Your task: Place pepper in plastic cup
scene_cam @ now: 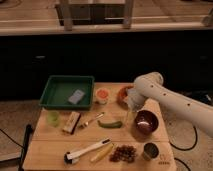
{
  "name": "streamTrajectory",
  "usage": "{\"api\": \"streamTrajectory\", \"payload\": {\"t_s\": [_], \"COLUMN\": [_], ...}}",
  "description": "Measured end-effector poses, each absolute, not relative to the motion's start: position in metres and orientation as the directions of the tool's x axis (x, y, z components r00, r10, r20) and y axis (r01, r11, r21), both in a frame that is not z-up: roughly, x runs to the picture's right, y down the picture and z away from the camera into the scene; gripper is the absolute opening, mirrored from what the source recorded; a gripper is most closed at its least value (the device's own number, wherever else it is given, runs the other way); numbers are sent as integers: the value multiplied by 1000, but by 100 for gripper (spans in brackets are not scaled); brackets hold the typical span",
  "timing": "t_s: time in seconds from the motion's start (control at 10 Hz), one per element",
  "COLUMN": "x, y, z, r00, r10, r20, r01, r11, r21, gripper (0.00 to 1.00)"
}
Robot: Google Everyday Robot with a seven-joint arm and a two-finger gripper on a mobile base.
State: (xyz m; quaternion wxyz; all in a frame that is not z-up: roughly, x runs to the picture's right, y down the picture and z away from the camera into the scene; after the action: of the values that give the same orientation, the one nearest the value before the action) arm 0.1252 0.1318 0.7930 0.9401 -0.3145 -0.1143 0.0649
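I see a wood table (47,145) near centre under dim, warm light. Behind it runs a dark panel (100,57), topped far off by a pale ledge (100,28) carrying metal frame legs (65,15). Speckled floor (17,112) shows left and right, with a black cable (9,137) at left.

Wooden table (50,146) with pepper (111,123), plastic cup (102,95)

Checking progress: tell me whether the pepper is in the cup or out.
Out. The pepper lies on the table, apart from the cup; the gripper hangs between pepper and bowl.
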Motion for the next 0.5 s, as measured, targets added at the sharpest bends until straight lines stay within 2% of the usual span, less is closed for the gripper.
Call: {"api": "streamTrajectory", "payload": {"t_s": [0.5], "x": [104], "y": [132], "z": [800], "r00": [965], "r10": [193], "r20": [178], "r01": [-44], "r11": [789], "r21": [-613], "gripper": [80]}}
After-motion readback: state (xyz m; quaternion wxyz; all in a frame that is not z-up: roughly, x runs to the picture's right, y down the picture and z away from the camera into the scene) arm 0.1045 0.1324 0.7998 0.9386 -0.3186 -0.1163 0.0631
